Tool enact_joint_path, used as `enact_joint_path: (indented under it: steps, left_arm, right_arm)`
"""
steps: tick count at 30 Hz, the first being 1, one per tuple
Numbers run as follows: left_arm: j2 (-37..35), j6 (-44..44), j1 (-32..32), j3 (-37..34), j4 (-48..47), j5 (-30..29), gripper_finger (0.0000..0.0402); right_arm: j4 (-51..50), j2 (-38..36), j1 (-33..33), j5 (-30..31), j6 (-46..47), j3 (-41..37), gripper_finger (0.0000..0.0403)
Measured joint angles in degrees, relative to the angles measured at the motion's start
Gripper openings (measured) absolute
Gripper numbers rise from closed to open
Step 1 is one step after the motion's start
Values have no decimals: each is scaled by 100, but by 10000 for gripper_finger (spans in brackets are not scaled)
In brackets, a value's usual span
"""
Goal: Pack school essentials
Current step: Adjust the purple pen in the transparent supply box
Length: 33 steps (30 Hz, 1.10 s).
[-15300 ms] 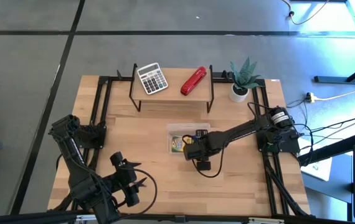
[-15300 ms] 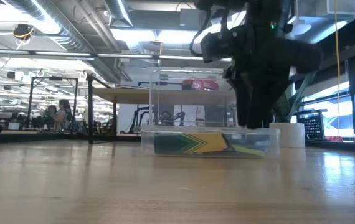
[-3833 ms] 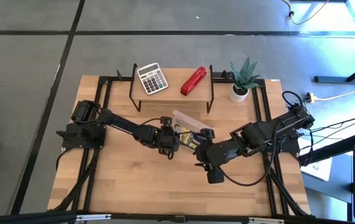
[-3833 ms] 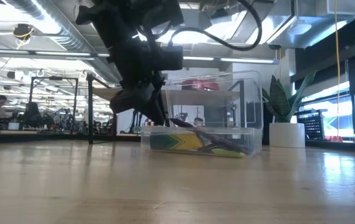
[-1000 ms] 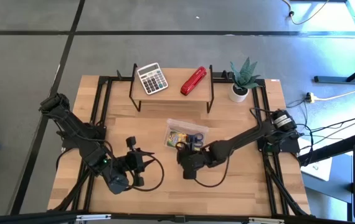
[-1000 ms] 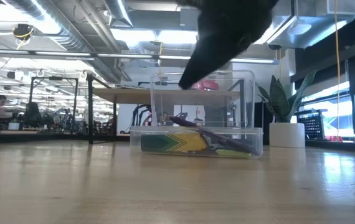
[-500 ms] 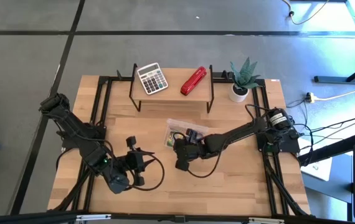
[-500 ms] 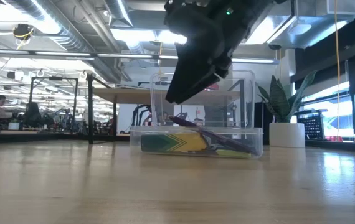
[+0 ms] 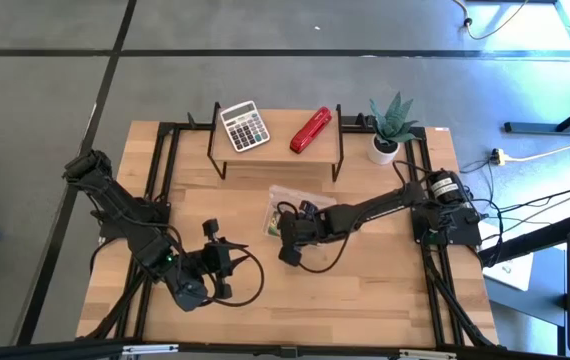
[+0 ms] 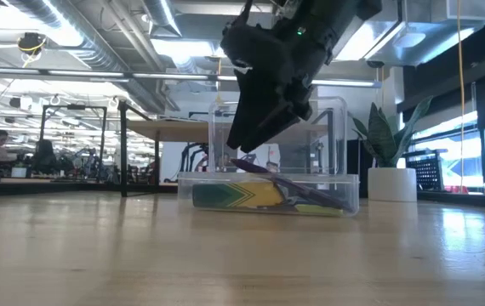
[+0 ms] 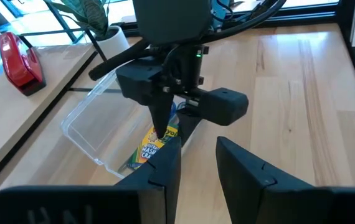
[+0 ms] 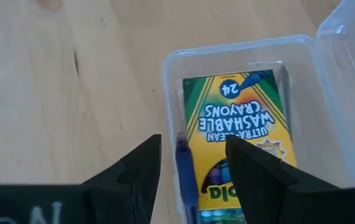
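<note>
A clear plastic container (image 9: 277, 210) stands mid-table with its lid (image 10: 276, 136) raised. Inside lie a yellow-green crayon box (image 12: 240, 118) and a dark purple pen (image 12: 184, 165). In the low view the pen (image 10: 310, 191) slants, one end up over the container's left end. My right gripper (image 12: 190, 146) hangs open over that left end, fingers slanting down, and its fingertips (image 11: 160, 127) stand just above the crayon box (image 11: 152, 146). My left gripper (image 9: 227, 262) waits open near the table's front left, with nothing between its fingers (image 11: 240, 168).
A raised shelf at the table's far side carries a grey calculator (image 9: 244, 126) and a red stapler (image 9: 311, 130). To its right stands a potted plant (image 9: 390, 125). Bare wood lies in front of the container, toward the near edge.
My right gripper has gone toward the table's far left, from above the container's right half to above its left end. It has risen a little and rolled about its own pointing line. The container and what lies in it have shifted a little.
</note>
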Motion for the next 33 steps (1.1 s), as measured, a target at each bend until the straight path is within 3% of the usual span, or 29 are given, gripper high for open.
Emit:
enact_joint_path:
  steps: [22, 33]
  left_arm:
    - [0, 37, 0, 1, -1, -2, 94]
    - [2, 39, 0, 0, 0, -2, 94]
  right_arm:
    - [0, 256, -51, -178, -312, 7, 179]
    - [-10, 256, -54, -180, -319, 7, 101]
